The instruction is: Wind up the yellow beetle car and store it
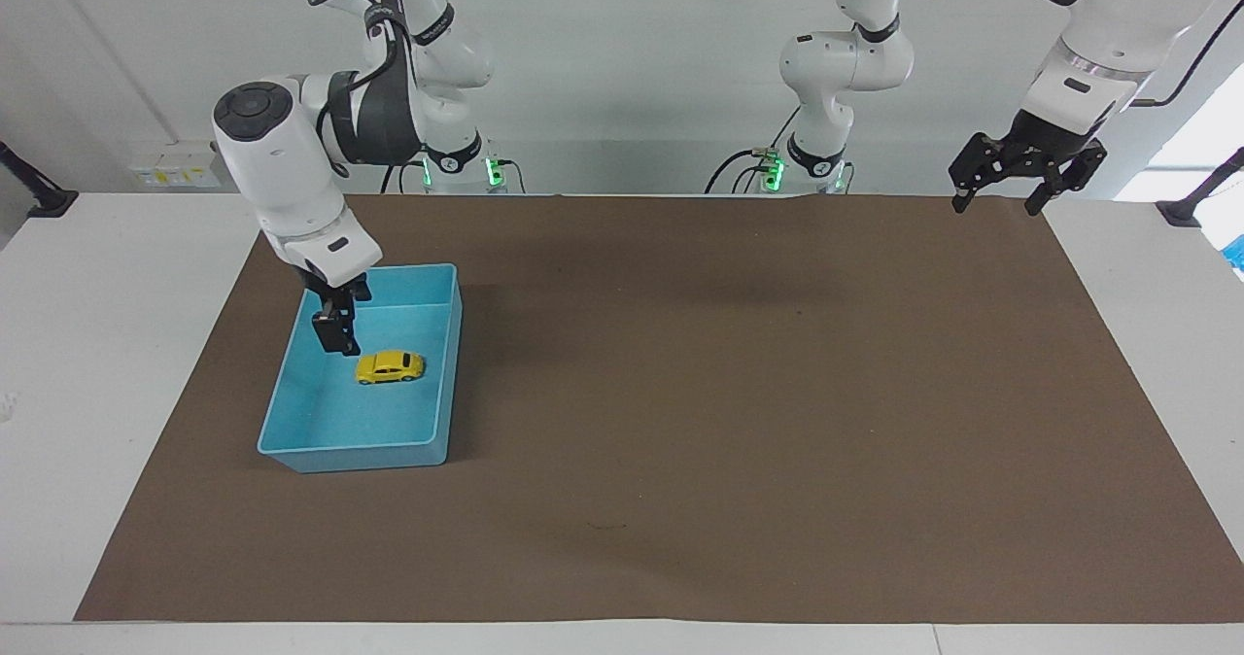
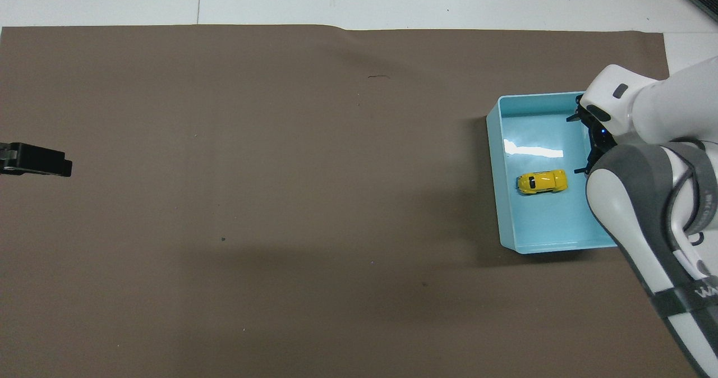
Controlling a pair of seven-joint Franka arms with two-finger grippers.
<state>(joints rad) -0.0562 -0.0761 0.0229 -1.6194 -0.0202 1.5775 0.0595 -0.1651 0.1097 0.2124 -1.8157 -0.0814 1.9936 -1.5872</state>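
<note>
Right gripper [image 1: 335, 336] hangs over the blue bin [image 1: 292, 420], above the part of the bin farther from the robots, tips pointing down. It holds nothing; its fingers are spread apart. In the overhead view the right gripper [image 2: 590, 142] is mostly covered by its own white wrist.

Yellow beetle car [image 1: 389, 366] sits on the floor of the bin, on its wheels, roughly mid-bin, clear of all four walls. The gripper is well above and beside it, not touching. Overhead view shows the car [image 2: 542, 182] lying crosswise in the bin [image 2: 496, 159], with a bright glare patch on the floor farther from the robots than the car.

Bin stands on the brown mat [image 1: 739, 393], toward the right arm's end of the table.

Left gripper [image 1: 1025, 181] waits raised over the mat's edge at the left arm's end, fingers spread apart, empty. Overhead, only its dark tip [image 2: 36, 160] shows.
</note>
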